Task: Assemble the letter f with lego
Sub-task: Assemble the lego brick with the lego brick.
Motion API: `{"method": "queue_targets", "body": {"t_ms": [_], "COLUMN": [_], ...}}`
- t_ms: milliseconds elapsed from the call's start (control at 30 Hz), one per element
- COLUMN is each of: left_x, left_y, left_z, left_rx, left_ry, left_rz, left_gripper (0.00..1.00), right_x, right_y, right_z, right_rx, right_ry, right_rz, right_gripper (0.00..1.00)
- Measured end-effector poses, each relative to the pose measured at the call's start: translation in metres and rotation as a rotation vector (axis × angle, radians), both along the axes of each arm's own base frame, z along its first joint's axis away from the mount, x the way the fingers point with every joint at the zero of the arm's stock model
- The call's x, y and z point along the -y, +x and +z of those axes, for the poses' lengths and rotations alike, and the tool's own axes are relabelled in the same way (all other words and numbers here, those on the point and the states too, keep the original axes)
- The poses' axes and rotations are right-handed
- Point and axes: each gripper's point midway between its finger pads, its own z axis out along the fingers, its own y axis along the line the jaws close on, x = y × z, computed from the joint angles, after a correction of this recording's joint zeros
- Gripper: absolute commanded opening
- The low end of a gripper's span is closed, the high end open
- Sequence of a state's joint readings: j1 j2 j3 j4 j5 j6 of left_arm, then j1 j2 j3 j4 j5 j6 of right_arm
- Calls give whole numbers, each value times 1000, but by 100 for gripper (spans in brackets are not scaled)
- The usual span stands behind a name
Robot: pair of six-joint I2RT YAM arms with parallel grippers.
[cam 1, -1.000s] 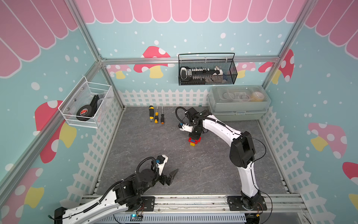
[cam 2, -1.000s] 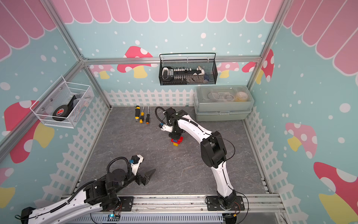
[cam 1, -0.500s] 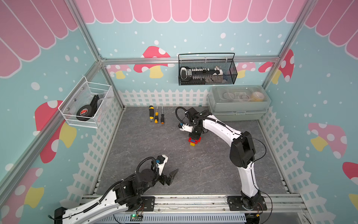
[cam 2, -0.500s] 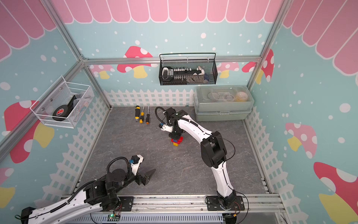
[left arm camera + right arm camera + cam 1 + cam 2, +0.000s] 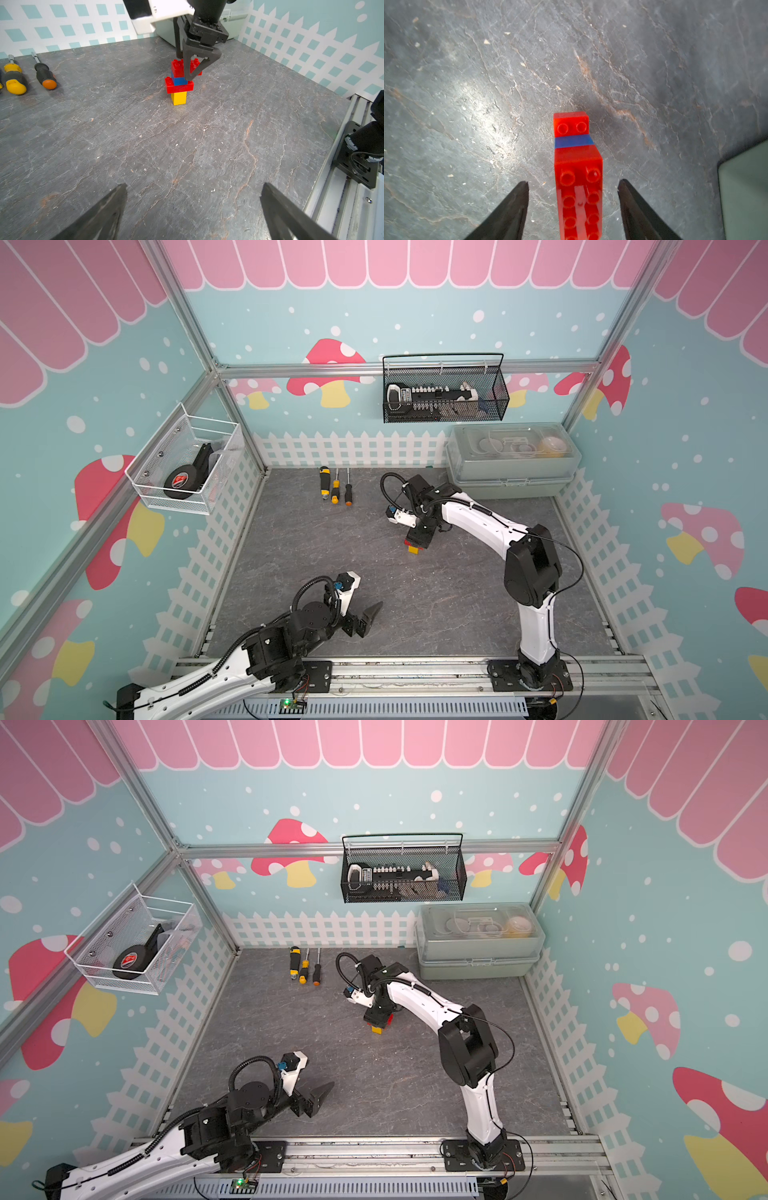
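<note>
While the letter f [image 5: 179, 83] stands upright mid-counter on its yellow brick [image 5: 178, 98], I have the right tool [image 5: 573, 182] spread wide around the top red bar [image 5: 579, 187], both fingers clear of it, gripping nothing. Bare counter [image 5: 145, 149] surrounds the stack. The screwdrivers [image 5: 336, 489] lie close together by the back fence [image 5: 353, 448], the lidded box [image 5: 513, 460] fills the back corner, and the left tool [image 5: 194, 187] hangs open and empty near the front rail [image 5: 415, 672]
</note>
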State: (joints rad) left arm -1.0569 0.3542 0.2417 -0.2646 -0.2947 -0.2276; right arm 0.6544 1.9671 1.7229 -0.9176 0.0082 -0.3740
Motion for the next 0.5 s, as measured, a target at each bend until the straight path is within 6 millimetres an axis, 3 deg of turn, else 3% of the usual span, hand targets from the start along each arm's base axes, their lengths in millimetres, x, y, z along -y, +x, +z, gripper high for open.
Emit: {"method": "queue_targets", "body": {"t_ms": [200,267,367,500], "left_x": [0,0,0,0], "left_y": [0,0,0,0], "left_z": [0,0,0,-1], "left_rx": [0,0,-1,-2], "left_ry": [0,0,1,4], "left_rz": [0,0,0,0], "left_gripper": [99,99,99,99], "right_x": [3,9,24,47], "right_y": [-4,-5,-10,-33], "right_z": [56,64,52,1], "right_rx": [179,218,238,203], "right_ry": [164,217,272,293], "right_rz": [-12,-35,-95,-175], "right_gripper": [99,99,99,99]}}
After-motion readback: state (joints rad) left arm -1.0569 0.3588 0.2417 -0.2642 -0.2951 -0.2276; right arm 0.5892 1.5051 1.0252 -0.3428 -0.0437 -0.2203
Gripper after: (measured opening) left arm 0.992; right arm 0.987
